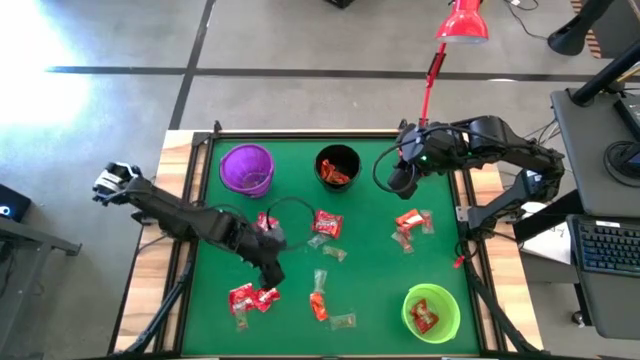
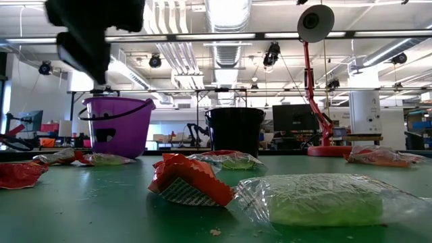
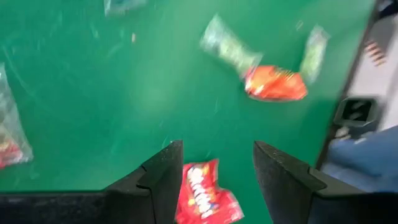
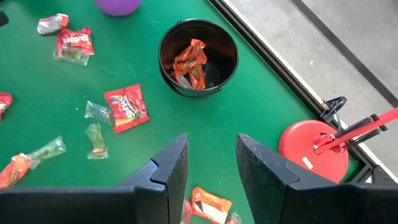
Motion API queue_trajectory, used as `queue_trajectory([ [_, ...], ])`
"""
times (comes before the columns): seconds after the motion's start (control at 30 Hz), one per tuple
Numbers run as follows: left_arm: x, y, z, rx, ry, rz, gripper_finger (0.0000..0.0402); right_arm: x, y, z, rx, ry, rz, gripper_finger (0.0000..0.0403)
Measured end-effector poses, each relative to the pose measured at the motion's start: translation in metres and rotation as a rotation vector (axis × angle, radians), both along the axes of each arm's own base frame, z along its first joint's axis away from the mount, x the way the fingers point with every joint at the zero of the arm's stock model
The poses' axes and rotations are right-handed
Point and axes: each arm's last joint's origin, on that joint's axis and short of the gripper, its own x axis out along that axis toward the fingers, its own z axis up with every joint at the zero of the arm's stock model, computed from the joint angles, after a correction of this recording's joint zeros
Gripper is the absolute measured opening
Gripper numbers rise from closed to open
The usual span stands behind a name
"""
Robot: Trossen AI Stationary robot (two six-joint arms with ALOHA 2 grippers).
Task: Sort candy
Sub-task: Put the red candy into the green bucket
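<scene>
1. Green felt covers the table (image 1: 370, 310), and the candy is scattered over it: red packets by the near-left corner (image 1: 250, 297), a red one mid-table (image 1: 327, 224), pale and orange ones toward the near edge (image 1: 320, 300), a few by the right edge (image 1: 411, 224).
2. Some is already sorted: orange-red pieces lie in the black cup (image 1: 337, 167) at the far edge and red ones in the green cup (image 1: 431, 312) at the near-right corner. The purple cup (image 1: 247, 168) stands at the far-left; it looks empty.
3. The left gripper (image 3: 214, 168) hangs over the near-left part of the table. A red packet (image 3: 204, 194) lies directly under its jaws, long axis roughly in line with the fingers.
4. Its jaws stand part-open, holding nothing, and the packet fits between them. This arm is plainly the nearer one; a straight drop should reach it.
5. The right gripper (image 4: 211, 168) hovers near the black cup, jaws part-open and empty.
</scene>
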Motion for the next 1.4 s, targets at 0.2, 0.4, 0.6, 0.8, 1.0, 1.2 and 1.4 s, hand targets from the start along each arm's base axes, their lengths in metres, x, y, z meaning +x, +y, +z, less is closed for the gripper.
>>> queue_trajectory([
  [0.2, 0.0, -0.028, -0.028, 0.034, 0.123, 0.003, 0.0164, -0.002, 0.001, -0.002, 0.002, 0.01, 0.017, 0.0128],
  [0.4, -0.001, -0.042, -0.05, 0.05, 0.232, 0.054, 0.0162, -0.003, 0.002, -0.001, 0.019, 0.008, 0.037, 0.0128],
  [0.6, -0.011, -0.061, -0.052, 0.015, 0.263, 0.043, 0.0162, -0.003, 0.003, -0.001, 0.061, 0.007, 0.064, 0.0128],
  [0.8, -0.021, -0.078, -0.06, 0.033, 0.282, 0.025, 0.0162, -0.003, 0.004, -0.001, 0.063, 0.007, 0.069, 0.0128],
  [1.0, -0.016, -0.081, -0.081, 0.096, 0.319, 0.04, 0.0162, -0.003, 0.004, -0.001, 0.065, 0.007, 0.071, 0.0128],
  [1.2, -0.012, -0.084, -0.095, 0.12, 0.333, 0.059, 0.0161, -0.003, 0.005, -0.002, 0.085, 0.006, 0.082, 0.0128],
  [1.4, -0.009, -0.086, -0.096, 0.099, 0.314, 0.068, 0.0127, -0.003, 0.01, -0.002, 0.087, 0.007, 0.103, 0.0128],
])
